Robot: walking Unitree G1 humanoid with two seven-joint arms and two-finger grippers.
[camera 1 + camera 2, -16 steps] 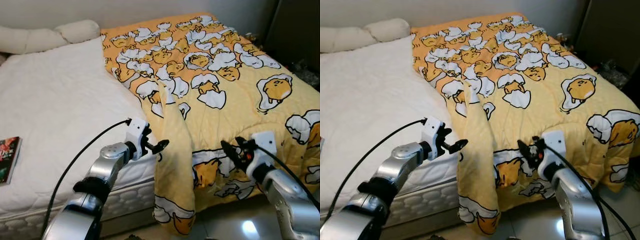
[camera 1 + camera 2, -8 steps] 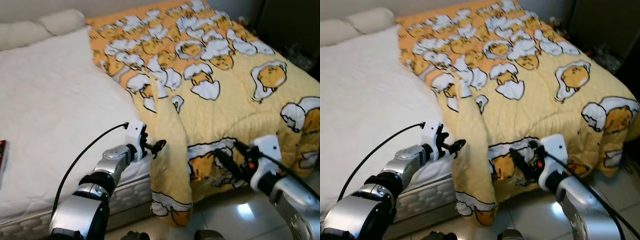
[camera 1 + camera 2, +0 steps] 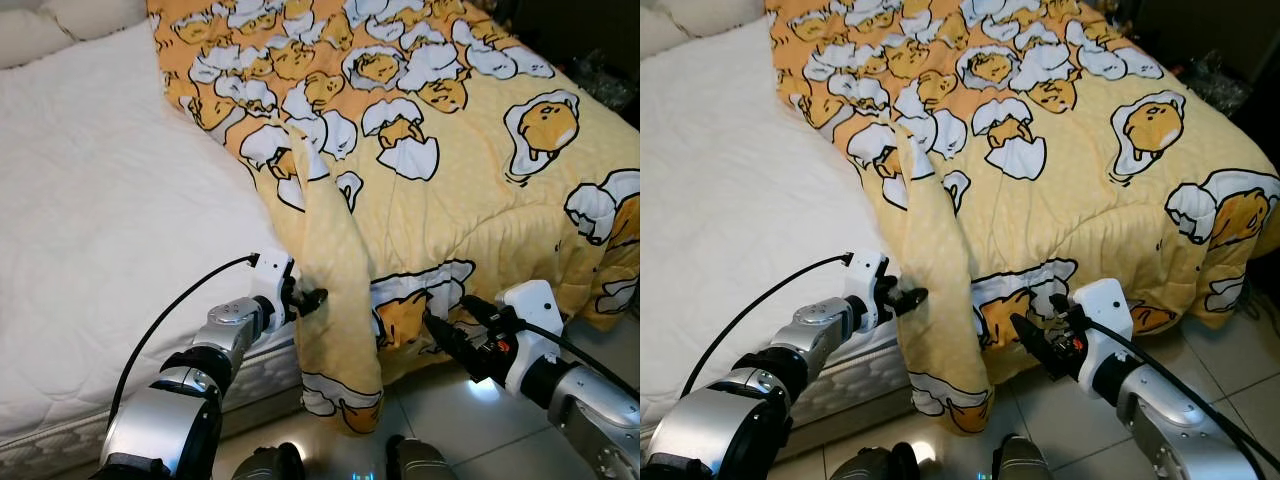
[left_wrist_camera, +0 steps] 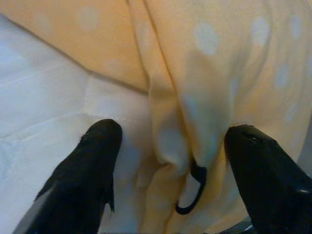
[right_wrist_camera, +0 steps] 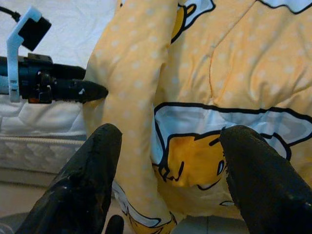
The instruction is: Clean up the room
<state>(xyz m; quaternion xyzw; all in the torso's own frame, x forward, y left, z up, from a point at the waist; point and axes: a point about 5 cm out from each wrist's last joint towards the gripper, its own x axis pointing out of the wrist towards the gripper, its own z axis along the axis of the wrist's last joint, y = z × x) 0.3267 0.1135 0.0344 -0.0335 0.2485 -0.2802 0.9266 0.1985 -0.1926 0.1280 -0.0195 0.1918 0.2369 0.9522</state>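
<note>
The quilt (image 3: 450,150) is lying over the bed's right half, its folded edge hanging down toward the floor. The left gripper (image 4: 170,161) is spreading wide around that vertical fold, nothing pinched yet; the right gripper (image 5: 165,165) is gaping empty just beside the hem

A wide bed with a white quilted mattress cover (image 3: 110,250) carries a yellow quilted blanket printed with cartoon eggs (image 3: 450,170), spread across its right half. One folded corner hangs over the foot edge toward the glossy pale tiled floor (image 3: 450,420).
</note>
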